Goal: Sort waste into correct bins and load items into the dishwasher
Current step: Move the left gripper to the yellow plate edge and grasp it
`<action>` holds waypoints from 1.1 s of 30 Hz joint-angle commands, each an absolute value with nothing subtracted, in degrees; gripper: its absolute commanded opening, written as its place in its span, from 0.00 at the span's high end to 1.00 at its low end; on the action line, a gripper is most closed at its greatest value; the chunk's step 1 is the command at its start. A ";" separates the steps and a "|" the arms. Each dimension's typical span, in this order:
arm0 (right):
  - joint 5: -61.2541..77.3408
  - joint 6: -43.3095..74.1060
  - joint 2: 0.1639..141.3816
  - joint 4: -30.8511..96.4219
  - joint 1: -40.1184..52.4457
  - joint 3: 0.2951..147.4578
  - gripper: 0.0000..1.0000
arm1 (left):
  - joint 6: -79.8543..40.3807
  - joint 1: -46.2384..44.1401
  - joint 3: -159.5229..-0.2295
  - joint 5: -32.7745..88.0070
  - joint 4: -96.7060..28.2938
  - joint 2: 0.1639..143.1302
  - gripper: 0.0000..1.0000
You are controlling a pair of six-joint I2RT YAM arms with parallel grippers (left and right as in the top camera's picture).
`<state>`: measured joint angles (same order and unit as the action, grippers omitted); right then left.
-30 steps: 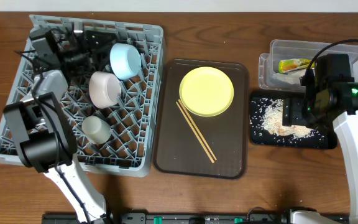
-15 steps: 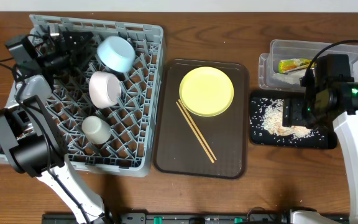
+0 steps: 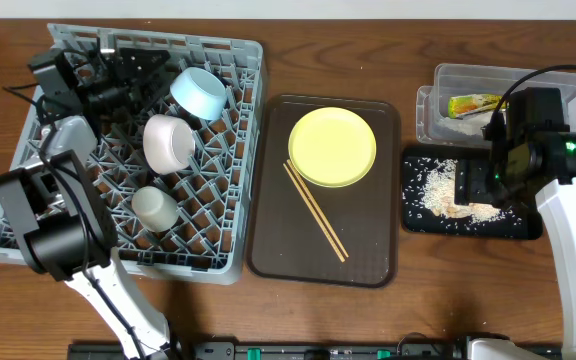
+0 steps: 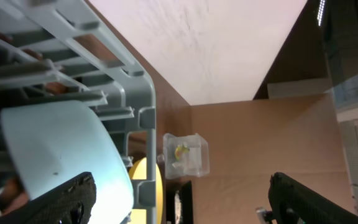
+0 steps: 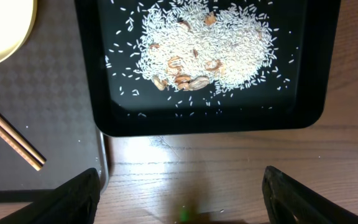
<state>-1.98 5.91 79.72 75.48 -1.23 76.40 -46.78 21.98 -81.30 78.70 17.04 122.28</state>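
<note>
The grey dishwasher rack [image 3: 233, 235] holds a light-blue bowl [image 3: 200, 95], a white bowl [image 3: 168, 142] and a small cup [image 3: 155, 207]. My left gripper [image 3: 151, 75] hovers open near the middle of the rack's far edge, one finger against the light-blue bowl [image 4: 55, 149]. The yellow plate [image 3: 332, 147] and the chopsticks [image 3: 315, 211] lie on the brown tray. The clear tub [image 3: 528, 75] holds the snack wrapper [image 3: 473, 104]. Rice and scraps [image 5: 204, 43] lie in the black tray [image 5: 204, 124]. My right gripper [image 5: 185, 199] stands open above that tray's near edge, holding nothing.
The brown serving tray [image 3: 368, 255] sits between the rack and the bins. The black tray [image 3: 413, 215] lies just in front of the clear tub at the table's right. Bare wood shows along the front edge.
My left arm swung left over the rack's corner and partly back, its jaws spreading wider. The light-blue bowl shifted slightly in the rack. My right arm has not moved.
</note>
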 commanded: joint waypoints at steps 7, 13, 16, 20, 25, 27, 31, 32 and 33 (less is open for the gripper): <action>-2.55 6.81 78.96 75.66 -2.28 77.36 0.19 | -38.59 23.24 -81.47 70.96 12.43 115.68 0.11; -2.55 6.81 78.96 75.66 -2.28 77.36 0.19 | -23.59 23.14 -81.49 58.15 -7.44 109.43 0.11; -2.55 6.81 78.96 75.64 -2.28 77.36 0.18 | -16.05 22.85 -81.49 50.39 -18.06 104.38 0.11; -2.55 6.81 78.96 75.64 -2.28 77.36 0.19 | -12.64 21.61 -81.49 39.72 -29.85 96.77 0.11; -2.55 6.81 78.96 75.64 -2.28 77.36 0.18 | -12.23 17.06 -81.49 28.95 -41.15 88.31 0.11; -2.55 6.81 78.96 75.66 -2.28 77.36 0.18 | -12.23 14.00 -81.49 25.15 -45.04 85.69 0.11; -2.55 6.81 78.96 75.66 -2.28 77.36 0.18 | -12.25 5.67 -81.49 17.89 -50.70 82.41 0.11; -2.55 6.81 78.96 75.66 -2.28 77.36 0.17 | -12.23 2.98 -81.49 17.19 -51.66 82.06 0.11; -2.55 6.81 78.96 75.64 -2.28 77.36 0.17 | -12.25 -1.26 -81.49 17.26 -52.47 81.95 0.11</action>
<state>-2.00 5.93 79.72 75.61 -1.23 76.40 -13.41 5.74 -81.03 23.57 -50.96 82.67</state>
